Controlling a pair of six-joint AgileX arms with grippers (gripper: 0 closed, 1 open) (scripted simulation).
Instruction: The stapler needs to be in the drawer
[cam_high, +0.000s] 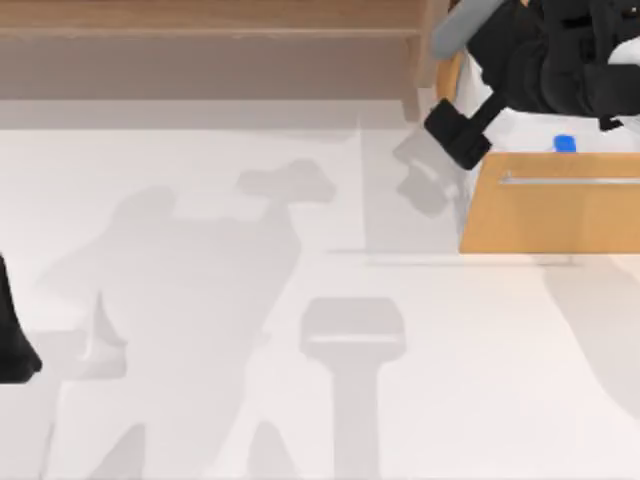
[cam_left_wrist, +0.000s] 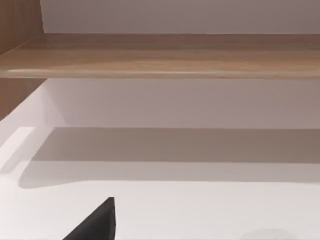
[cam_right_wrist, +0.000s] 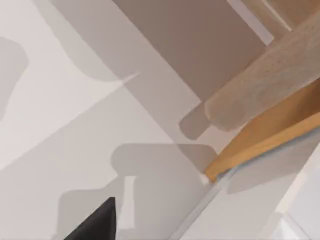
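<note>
At the left edge of the top view, the left arm (cam_high: 12, 340) stays low beside the white table (cam_high: 200, 400). I cannot tell if its jaws are open or closed. In the left wrist view, a dark tip of the left gripper (cam_left_wrist: 95, 225) shows above the white surface, and the long pale-brown shelf (cam_left_wrist: 160, 55) runs across in front of it.

The same shelf lies along the far side of the table in the top view, from the left side to a little past the middle.

More to the right stands the orange-brown drawer (cam_high: 550, 215), pulled open, with a thin silver handle (cam_high: 570, 181) across its front board. The white inside of the drawer shows behind this board. The small blue stapler (cam_high: 565, 144) lies inside the drawer, just behind the front board.

The right arm (cam_high: 540, 60) hangs over the open drawer at the upper right. The right gripper (cam_high: 458, 135) points down to the left, near the drawer's left corner and apart from the stapler. Whether its jaws are open or closed, I cannot tell. The right wrist view shows the drawer's orange edge, the table and a dark tip of that gripper.
</note>
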